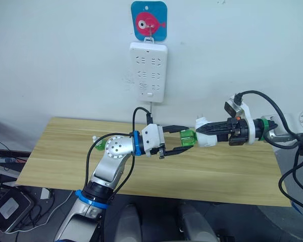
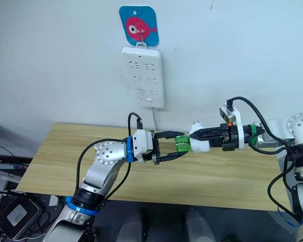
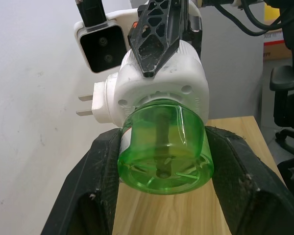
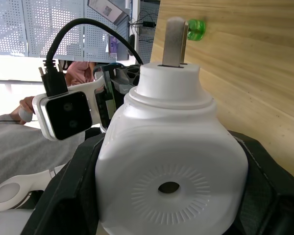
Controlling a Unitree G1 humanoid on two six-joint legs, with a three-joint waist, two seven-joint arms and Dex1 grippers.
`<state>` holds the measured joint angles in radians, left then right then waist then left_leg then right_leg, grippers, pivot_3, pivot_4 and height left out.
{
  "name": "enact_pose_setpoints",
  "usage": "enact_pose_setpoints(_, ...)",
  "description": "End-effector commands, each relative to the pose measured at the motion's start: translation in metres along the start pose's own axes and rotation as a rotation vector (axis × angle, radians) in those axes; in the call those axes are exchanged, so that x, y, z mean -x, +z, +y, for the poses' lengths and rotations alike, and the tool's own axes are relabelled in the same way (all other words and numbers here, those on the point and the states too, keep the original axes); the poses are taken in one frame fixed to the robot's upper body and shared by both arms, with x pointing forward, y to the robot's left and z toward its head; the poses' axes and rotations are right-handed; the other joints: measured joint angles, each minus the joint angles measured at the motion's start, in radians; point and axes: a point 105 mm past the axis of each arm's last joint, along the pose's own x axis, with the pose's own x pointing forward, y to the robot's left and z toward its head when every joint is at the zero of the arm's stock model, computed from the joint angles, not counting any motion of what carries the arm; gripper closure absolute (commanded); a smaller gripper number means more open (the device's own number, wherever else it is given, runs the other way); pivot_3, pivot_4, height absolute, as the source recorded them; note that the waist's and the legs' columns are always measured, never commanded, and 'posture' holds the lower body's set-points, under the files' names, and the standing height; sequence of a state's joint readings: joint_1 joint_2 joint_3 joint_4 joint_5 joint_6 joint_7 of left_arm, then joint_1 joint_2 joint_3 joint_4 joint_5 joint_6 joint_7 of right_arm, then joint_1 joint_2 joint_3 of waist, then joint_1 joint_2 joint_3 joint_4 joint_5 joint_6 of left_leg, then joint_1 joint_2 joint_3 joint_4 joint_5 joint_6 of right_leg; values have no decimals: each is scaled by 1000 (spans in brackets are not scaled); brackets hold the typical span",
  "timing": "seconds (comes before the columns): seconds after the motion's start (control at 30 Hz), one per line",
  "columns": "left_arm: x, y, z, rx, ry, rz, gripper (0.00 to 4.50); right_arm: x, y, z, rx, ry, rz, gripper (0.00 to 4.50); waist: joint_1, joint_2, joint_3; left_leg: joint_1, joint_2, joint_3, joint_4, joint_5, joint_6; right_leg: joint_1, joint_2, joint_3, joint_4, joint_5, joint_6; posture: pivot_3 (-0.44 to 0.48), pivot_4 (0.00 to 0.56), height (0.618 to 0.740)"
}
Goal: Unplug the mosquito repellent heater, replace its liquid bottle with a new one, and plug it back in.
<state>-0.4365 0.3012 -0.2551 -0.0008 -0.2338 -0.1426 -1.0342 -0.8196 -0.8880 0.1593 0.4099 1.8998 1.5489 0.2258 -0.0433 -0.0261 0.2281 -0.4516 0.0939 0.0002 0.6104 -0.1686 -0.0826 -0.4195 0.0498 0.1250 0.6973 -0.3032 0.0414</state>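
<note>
Left eye view shows a pale wooden bench (image 1: pixel 141 171) below a wall-hung white power strip (image 1: pixel 148 72). Above the bench, both arms meet in mid-air. The right gripper (image 1: pixel 204 129) has its fingers clamped around the white mosquito repellent heater (image 1: pixel 202 123), unplugged, prongs pointing up toward the wall. Its liquid bottle (image 1: pixel 188 138), green and still seated in the heater, points along a level axis straight toward the left gripper (image 1: pixel 184 137). The left fingers (image 3: pixel 95 181) sit apart, one on each side of the bottle's round body, flanking it closely; contact is hard to judge. The left arm is therefore the one placed to close and twist. The new one (image 1: pixel 97 144), white-capped, lies on the bench behind the left arm.
</note>
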Motion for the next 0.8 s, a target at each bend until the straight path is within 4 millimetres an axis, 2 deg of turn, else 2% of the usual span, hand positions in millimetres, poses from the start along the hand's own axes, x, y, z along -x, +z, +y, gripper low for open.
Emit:
enact_pose_setpoints(0.03, -3, 6, 0, -17, -2, -22, 2248, 8, 3, 20, 51, 62, 9, 1474, 0, 0, 0, 0, 0, 0, 0, 0, 0, 0, 0, 0, 0, 0, 0, -10, 247, 740)
enact_pose_setpoints(0.2, -5, 12, 5, 67, 21, -56, 2248, 7, 1, 22, 63, 79, 22, 1474, 0, 0, 0, 0, 0, 0, 0, 0, 0, 0, 0, 0, 0, 0, 0, -12, 249, 740)
enact_pose_setpoints(0.3, -5, 13, 13, 328, 53, -72, 2248, 6, -2, 23, 82, 83, 40, 1474, 0, 0, 1, 0, 0, 0, 0, 0, 0, 0, 0, 0, 0, 0, 0, -7, 250, 740)
enact_pose_setpoints(0.37, -2, 15, 13, 659, 1, -91, 2248, 5, -8, 21, 94, 72, 64, 1474, 0, 0, 3, 0, 0, -1, 0, 0, 0, 0, 0, -1, 0, 0, 0, -4, 253, 740)
enact_pose_setpoints(0.47, 7, 20, 2, 1103, -169, -68, 2248, 4, -15, 23, 118, 75, 96, 1474, -4, 1, 10, 0, 0, -2, 0, 0, 0, 0, 0, -2, 1, 0, 1, -9, 251, 740)
enact_pose_setpoints(0.53, 15, 28, 1, 1304, -270, -94, 2248, 2, -18, 24, 138, 75, 117, 1474, -9, 2, 13, 0, 0, -4, 0, 0, 0, 0, 1, -3, 1, -1, 1, -10, 252, 740)
enact_pose_setpoints(0.57, 16, 26, 6, 1379, -267, -106, 2248, 2, -20, 24, 145, 78, 125, 1474, -10, 2, 14, -1, 0, -4, 1, 0, 0, 0, 1, -4, 1, -1, 1, -14, 252, 740)
enact_pose_setpoints(0.7, 13, 21, 16, 1457, -243, -102, 2248, 1, -20, 25, 157, 87, 129, 1474, -9, 2, 14, -1, 0, -5, 1, 0, 0, 0, 1, -5, 0, 0, 1, -24, 251, 740)
enact_pose_setpoints(0.8, 11, 27, 20, 1440, -257, -128, 1281, 2, -17, 24, 170, 79, 109, 1474, -8, 2, 14, -1, 0, -4, 0, 0, 0, 0, 1, -5, 0, 0, 0, -29, 252, 740)
